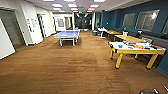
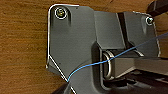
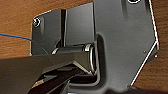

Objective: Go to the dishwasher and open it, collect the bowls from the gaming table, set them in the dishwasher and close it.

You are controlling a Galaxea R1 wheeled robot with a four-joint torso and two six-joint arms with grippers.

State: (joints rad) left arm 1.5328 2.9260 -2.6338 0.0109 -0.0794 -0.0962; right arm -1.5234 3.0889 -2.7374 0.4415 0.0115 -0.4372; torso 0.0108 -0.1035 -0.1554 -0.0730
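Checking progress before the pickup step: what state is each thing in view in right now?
gaming table: standing on its yellow legs by the right wall, white top cluttered with small items.
bowl: blue, resting on the gaming table's top, not yet collected.
table-tennis table: set up mid-room, unused.
wooden floor: bare ahead of the robot.

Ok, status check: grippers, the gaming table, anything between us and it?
Grippers: state can't be told. Gaming table ahead on the right, a blue bowl on its white top among other items. Open wood floor between; ping-pong table far off to the left.
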